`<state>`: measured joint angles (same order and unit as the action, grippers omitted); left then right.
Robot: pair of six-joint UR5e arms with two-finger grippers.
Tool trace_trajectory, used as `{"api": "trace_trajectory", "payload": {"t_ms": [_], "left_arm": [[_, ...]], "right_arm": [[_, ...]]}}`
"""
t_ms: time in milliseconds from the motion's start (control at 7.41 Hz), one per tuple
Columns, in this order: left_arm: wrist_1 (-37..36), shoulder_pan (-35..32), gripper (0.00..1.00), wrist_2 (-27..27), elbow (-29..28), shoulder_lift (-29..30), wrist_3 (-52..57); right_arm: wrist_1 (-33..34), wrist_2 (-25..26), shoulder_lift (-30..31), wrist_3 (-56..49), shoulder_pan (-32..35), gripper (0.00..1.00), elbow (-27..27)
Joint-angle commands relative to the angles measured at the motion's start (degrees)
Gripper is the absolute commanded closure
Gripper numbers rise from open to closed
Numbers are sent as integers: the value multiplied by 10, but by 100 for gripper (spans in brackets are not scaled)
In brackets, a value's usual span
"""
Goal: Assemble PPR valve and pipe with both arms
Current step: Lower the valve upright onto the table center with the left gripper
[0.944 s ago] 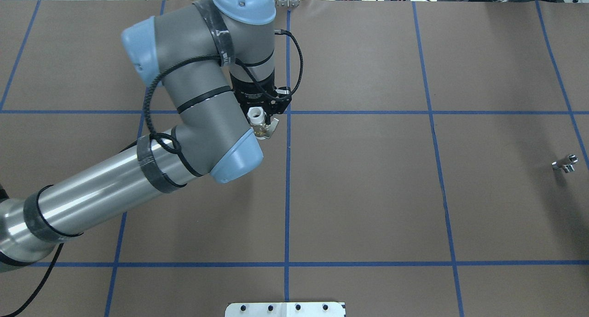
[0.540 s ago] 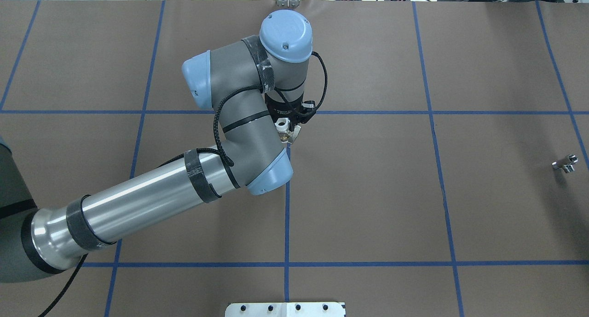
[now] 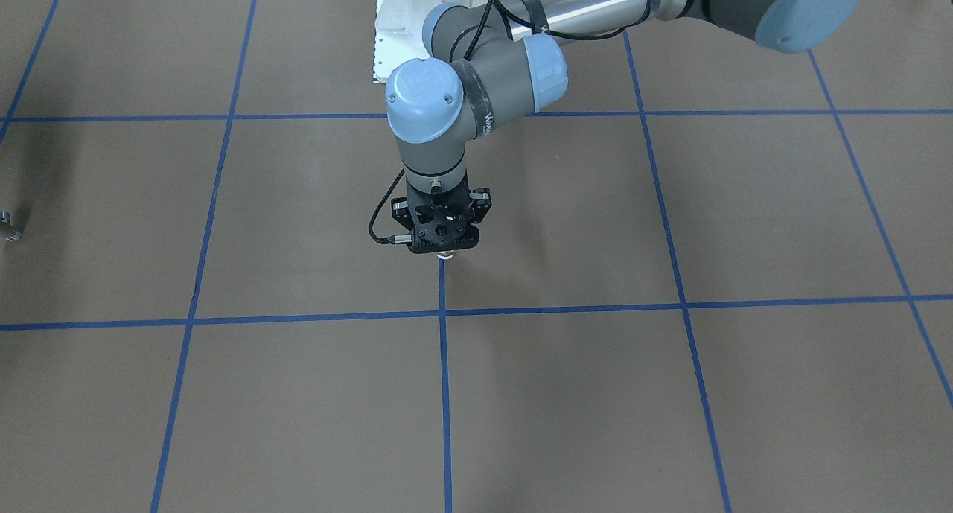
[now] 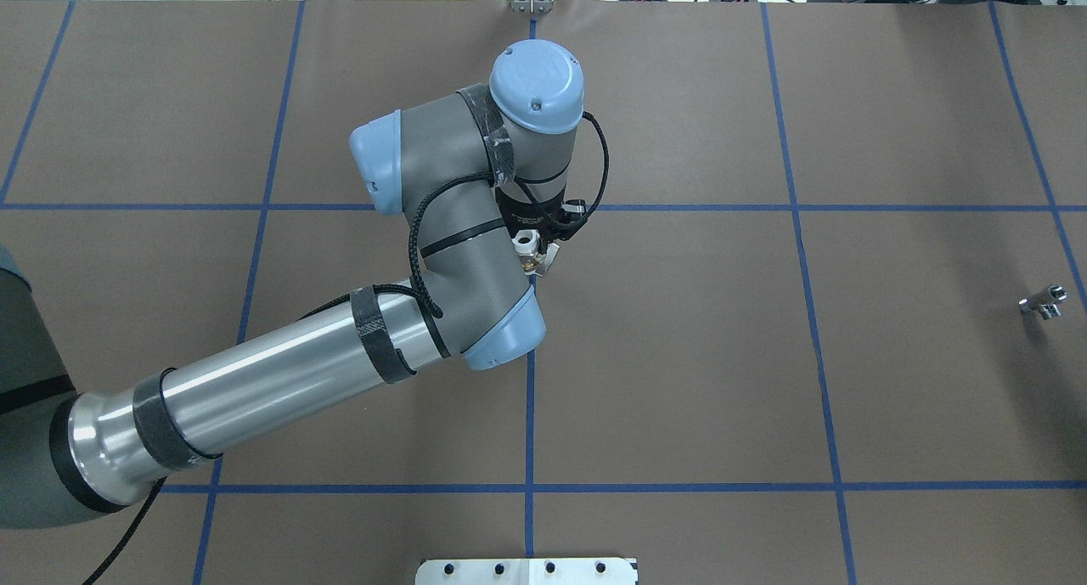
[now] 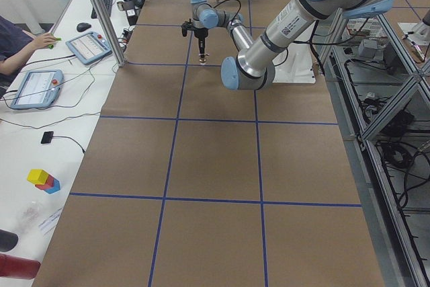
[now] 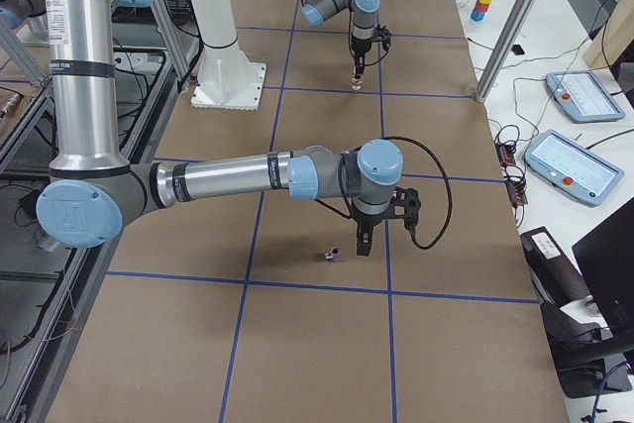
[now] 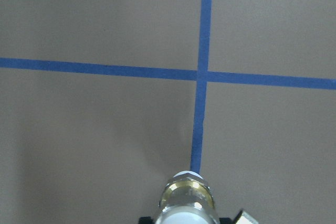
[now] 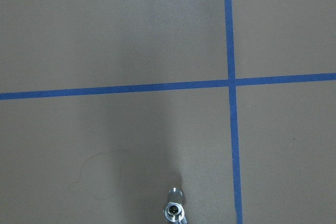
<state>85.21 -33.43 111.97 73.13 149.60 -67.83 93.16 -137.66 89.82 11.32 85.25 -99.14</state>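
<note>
Two parts well apart: valve [image 4: 531,254] clamped upright in left pincer [image 3: 444,246] over middle of bench [image 4: 679,356]; pipe [image 6: 332,254] lying loose near right edge, just beside right pincer [image 6: 365,242] (openness impossible to tell), the nearer arm.

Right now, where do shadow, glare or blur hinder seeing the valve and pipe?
Left wrist view: PPR valve cropped at bottom edge, slightly soft. Right wrist view: pipe small, faint shadow above it. Overhead view: glare streak along the left arm.
</note>
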Motion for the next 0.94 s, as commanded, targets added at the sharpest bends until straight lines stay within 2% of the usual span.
{"api": "trace_trajectory", "payload": {"t_ms": [0,810], "left_arm": [[14,0,100,0,-11,1,2],[13,7,100,-4,-16,1,2]], "right_arm": [[0,-2,0,0,0,0,3],[1,-2,-5,-1,0,0,11]]}}
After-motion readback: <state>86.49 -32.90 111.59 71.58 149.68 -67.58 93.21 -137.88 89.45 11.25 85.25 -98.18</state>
